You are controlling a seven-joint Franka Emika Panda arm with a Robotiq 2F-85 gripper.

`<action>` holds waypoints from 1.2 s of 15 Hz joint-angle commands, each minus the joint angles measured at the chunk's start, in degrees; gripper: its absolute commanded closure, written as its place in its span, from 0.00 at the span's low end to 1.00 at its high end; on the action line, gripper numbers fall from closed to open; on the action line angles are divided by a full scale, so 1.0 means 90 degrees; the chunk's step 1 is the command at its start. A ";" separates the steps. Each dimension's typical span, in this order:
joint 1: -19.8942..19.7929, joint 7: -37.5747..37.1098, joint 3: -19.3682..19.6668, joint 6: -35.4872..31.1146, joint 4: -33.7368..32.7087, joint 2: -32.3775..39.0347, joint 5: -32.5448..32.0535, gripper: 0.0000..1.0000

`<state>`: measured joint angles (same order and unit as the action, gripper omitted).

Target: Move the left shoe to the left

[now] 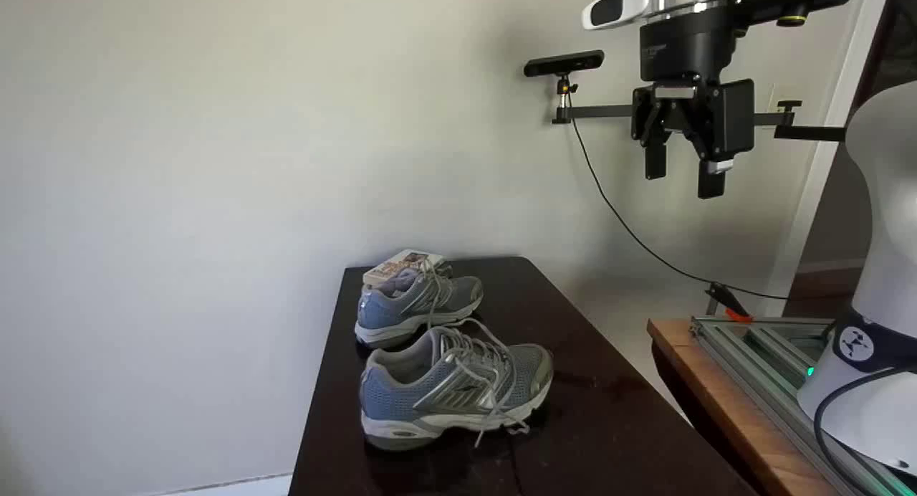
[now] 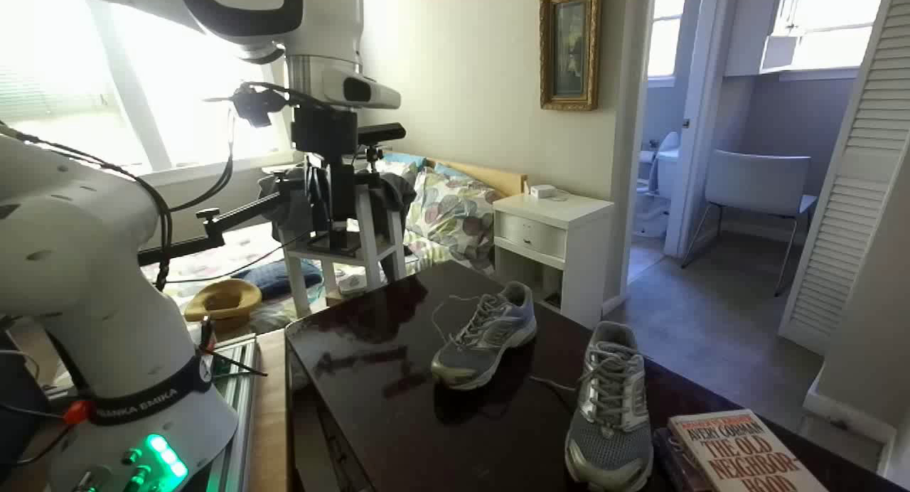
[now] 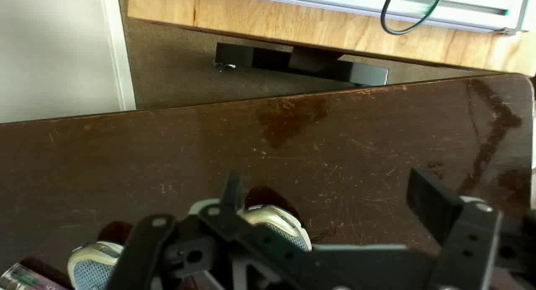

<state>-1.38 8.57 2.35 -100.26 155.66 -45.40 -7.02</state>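
While gripper hangs spread and empty nearer the robot base, left shoe lies lower and farther out, long axis seemingly toe-to-base.

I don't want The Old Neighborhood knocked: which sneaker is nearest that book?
The right-hand sneaker in an exterior view: it stands close beside the book, while the left shoe stands farther off.

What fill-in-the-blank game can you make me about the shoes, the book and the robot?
You can count ____ shoes on the table.
The top book is called "The Old ____".
The lights on the robot glow the color ____.
The jaws of the gripper stand ____, not shut.

Missing words: two; Neighborhood; green; open.
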 commanded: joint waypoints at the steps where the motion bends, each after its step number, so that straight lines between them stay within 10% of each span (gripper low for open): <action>1: 0.0052 -0.0031 0.0043 0.0014 -0.0009 0.0001 -0.0025 0.00; 7: 0.0058 -0.0031 0.0042 0.0013 -0.0009 0.0001 -0.0025 0.00; 17: 0.0500 0.4266 0.1564 0.0770 -0.1103 0.0059 -0.0460 0.00; 18: 0.0315 0.3698 0.1325 0.0564 -0.0950 0.0108 -0.0364 0.00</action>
<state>1.71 41.83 14.55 -95.23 147.16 -44.50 -10.46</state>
